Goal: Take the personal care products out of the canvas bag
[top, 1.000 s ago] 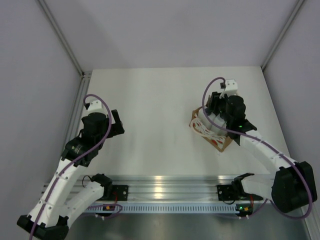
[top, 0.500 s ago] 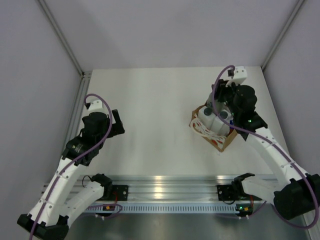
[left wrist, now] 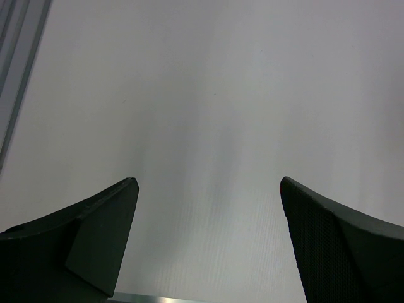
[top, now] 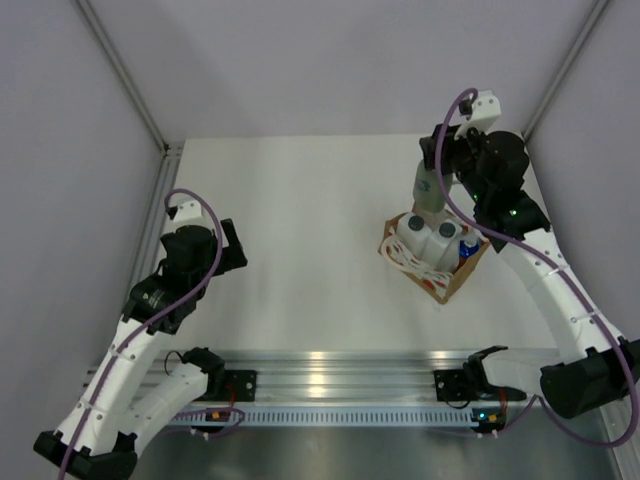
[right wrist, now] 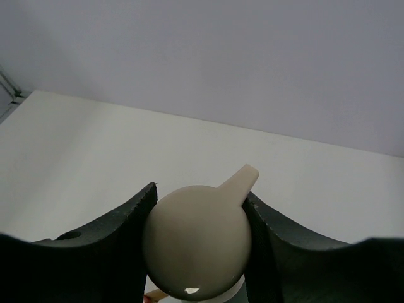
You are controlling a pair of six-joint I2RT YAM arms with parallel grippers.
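My right gripper (top: 441,163) is shut on the beige pump top (right wrist: 197,237) of the grey-green bottle (top: 428,190) and holds it in the air, above and just behind the canvas bag (top: 452,284). The bag stands on the table at the right, with its red-and-white pattern facing left. Inside it I see two white bottles with dark caps (top: 413,236) (top: 441,233) and a blue bottle with a white cap (top: 466,247). My left gripper (top: 233,250) is open and empty over bare table at the left; its fingers (left wrist: 101,240) are wide apart.
Grey walls enclose the white table (top: 310,230) on three sides. An aluminium rail (top: 330,375) runs along the near edge by the arm bases. A metal strip (left wrist: 16,76) marks the table's left edge.
My right gripper has risen out of the bag with the grey-green pump bottle and moved toward the back. The left arm has not moved.
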